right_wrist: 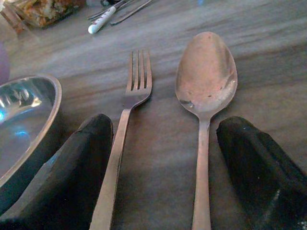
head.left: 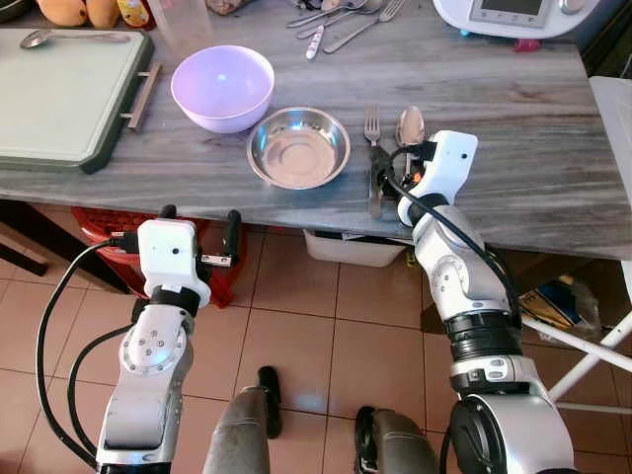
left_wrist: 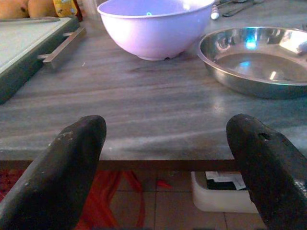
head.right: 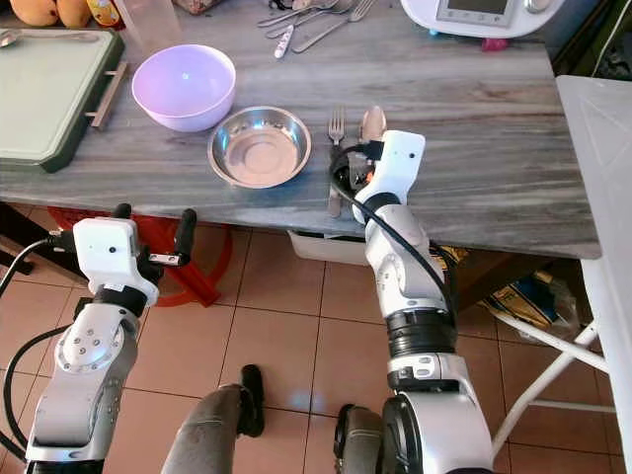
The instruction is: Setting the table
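The steel bowl (head.left: pixel 298 147), fork (right_wrist: pixel 125 112) and spoon (right_wrist: pixel 205 91) lie placed together; my right claw (right_wrist: pixel 160 167) stands apart over both handles, my left claw (left_wrist: pixel 168 163) apart, idle.

Grey wood-grain table (head.left: pixel 494 148). Between spread right jaws: fork (right_wrist: pixel 129 105) and spoon (right_wrist: pixel 205 86), side by side, apart. Steel bowl (head.left: pixel 298 147) just beside fork. Ahead of spread left jaws: lilac bowl (head.left: pixel 222 87), near steel bowl. Green tray (head.left: pixel 59 94) further left; loose cutlery (head.left: pixel 341 22) at far edge.
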